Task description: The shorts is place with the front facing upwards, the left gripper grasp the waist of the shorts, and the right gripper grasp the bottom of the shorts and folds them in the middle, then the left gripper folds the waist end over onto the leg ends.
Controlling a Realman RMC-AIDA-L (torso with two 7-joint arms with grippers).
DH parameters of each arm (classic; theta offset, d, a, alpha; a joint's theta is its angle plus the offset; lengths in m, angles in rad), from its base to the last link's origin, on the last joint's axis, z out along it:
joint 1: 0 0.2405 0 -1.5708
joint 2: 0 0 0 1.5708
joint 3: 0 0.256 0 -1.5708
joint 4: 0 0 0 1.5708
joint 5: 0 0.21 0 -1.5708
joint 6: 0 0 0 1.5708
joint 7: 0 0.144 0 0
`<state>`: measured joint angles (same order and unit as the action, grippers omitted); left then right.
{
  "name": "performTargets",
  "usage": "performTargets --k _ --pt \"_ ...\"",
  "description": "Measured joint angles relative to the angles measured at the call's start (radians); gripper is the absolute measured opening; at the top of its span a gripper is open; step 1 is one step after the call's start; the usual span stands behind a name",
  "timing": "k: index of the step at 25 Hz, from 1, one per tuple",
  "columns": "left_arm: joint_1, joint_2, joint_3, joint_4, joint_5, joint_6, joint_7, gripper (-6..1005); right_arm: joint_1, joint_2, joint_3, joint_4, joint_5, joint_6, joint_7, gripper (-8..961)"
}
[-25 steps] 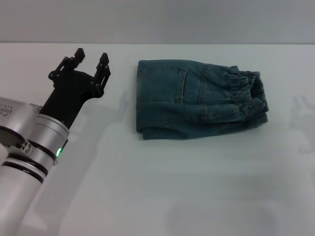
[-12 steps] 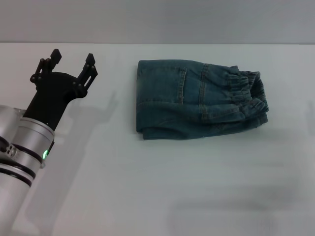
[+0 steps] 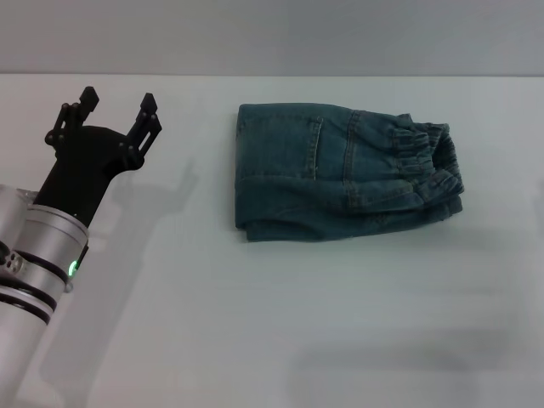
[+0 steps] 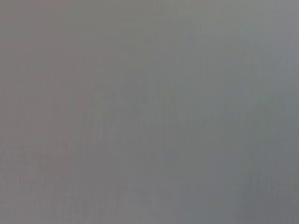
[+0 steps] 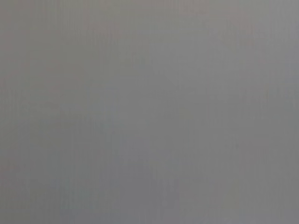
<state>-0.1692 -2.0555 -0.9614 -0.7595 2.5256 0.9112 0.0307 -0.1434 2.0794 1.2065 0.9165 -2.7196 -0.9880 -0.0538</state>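
Observation:
The blue-green denim shorts (image 3: pixel 340 174) lie folded into a compact bundle on the white table (image 3: pixel 280 323), right of centre toward the far side. The ruffled elastic waist (image 3: pixel 429 153) is on top at the bundle's right end; a folded edge forms its left side. My left gripper (image 3: pixel 116 102) hovers over the table's left part, well left of the shorts, open with nothing between its prongs. The right gripper is out of view. Both wrist views show only plain grey.
A grey wall (image 3: pixel 272 34) runs behind the table's far edge. Bare white tabletop surrounds the bundle.
My left gripper has drawn back to the left, away from the shorts, staying open. The shorts have not moved.

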Motion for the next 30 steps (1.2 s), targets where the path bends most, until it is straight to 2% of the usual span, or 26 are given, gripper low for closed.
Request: performTargets --k 30 --pt "0.003 -0.002 -0.002 0.000 0.000 0.016 -0.002 798 0.001 0.001 -0.001 0.002 0.001 -0.001 0.000 567"
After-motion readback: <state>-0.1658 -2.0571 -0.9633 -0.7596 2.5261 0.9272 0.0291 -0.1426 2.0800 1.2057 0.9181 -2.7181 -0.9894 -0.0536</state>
